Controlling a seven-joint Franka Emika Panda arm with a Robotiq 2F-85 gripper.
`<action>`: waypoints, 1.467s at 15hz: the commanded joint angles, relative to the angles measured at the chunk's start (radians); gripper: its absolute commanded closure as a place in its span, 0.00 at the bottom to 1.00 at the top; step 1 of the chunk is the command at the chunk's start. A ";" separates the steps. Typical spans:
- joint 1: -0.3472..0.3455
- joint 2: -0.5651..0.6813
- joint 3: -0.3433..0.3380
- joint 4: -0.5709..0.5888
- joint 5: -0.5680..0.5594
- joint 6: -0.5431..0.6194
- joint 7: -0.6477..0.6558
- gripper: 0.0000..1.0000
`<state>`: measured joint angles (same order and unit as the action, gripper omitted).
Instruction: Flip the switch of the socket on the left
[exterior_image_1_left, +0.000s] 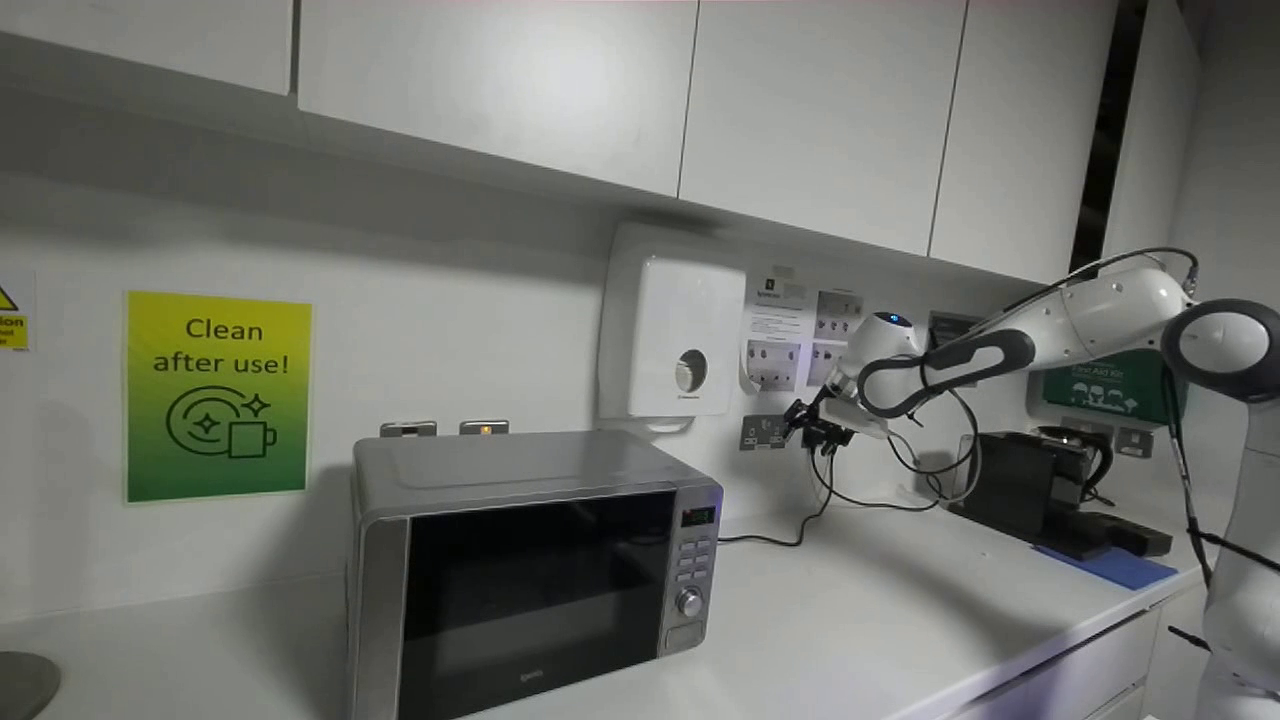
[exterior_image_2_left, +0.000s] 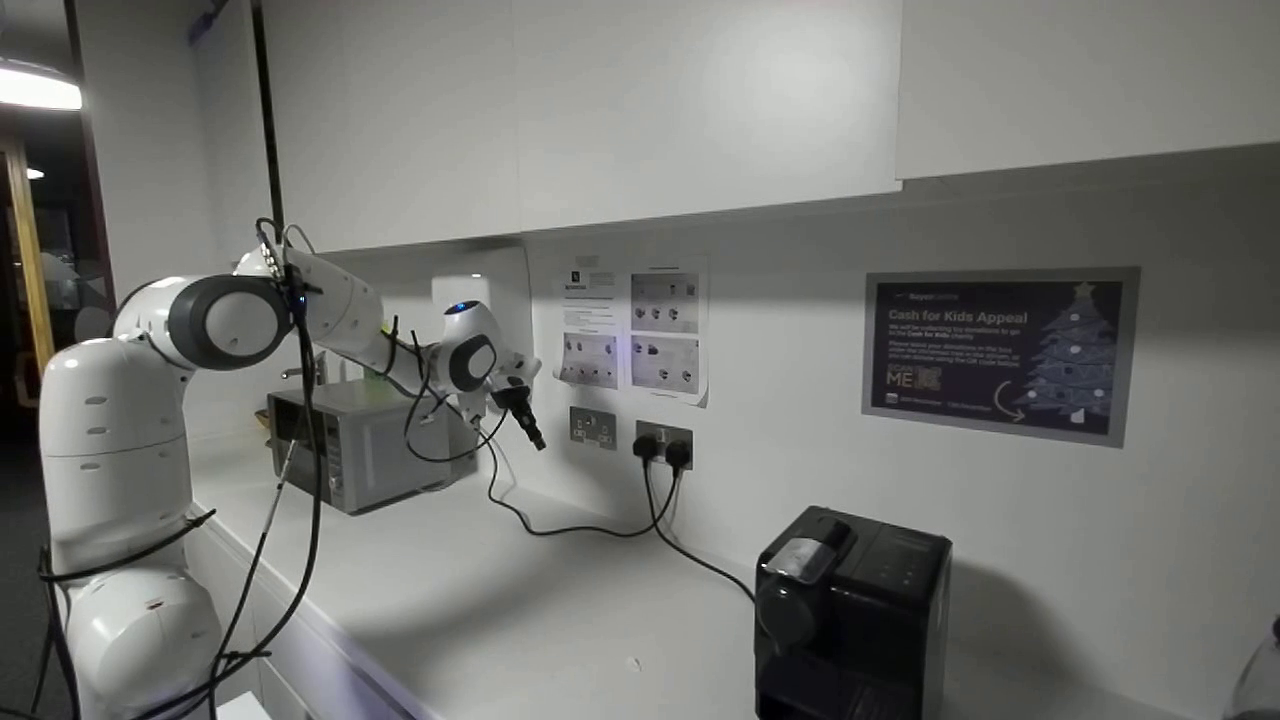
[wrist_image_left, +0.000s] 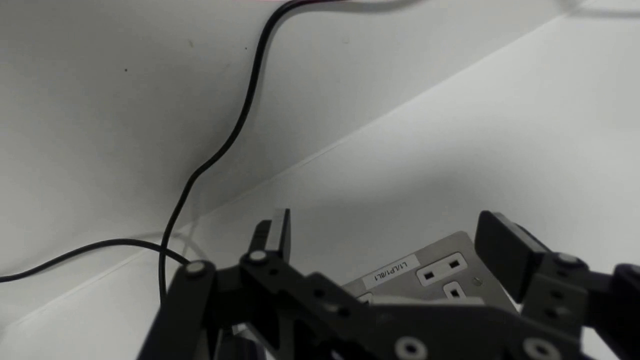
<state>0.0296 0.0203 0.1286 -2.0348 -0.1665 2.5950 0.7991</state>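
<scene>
Standing at the lower left of an exterior view, our arm (exterior_image_2_left: 120, 450) slopes down from its topmost bend to mid-frame, its gripper (exterior_image_2_left: 537, 438) tilted down-right near the left socket (exterior_image_2_left: 593, 427). In the wrist view we see the fingers (wrist_image_left: 505, 250) spread wide, holding nothing, the socket lower right, partly hidden.

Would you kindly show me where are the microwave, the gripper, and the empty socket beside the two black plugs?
Microwave (exterior_image_1_left: 540, 590): in an exterior view, on its dark door.
Gripper (wrist_image_left: 387, 235): in the wrist view, midway between its fingertips.
Empty socket (exterior_image_2_left: 593, 428): in an exterior view, middle of its faceplate.
</scene>
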 joint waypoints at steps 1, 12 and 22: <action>0.023 0.042 -0.030 0.054 -0.090 -0.015 -0.012 0.00; 0.050 0.054 -0.056 0.044 -0.182 -0.005 -0.036 0.00; 0.041 0.010 -0.046 -0.115 0.090 0.097 -0.346 0.00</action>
<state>0.0682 0.0649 0.0924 -2.1178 -0.1413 2.6774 0.5741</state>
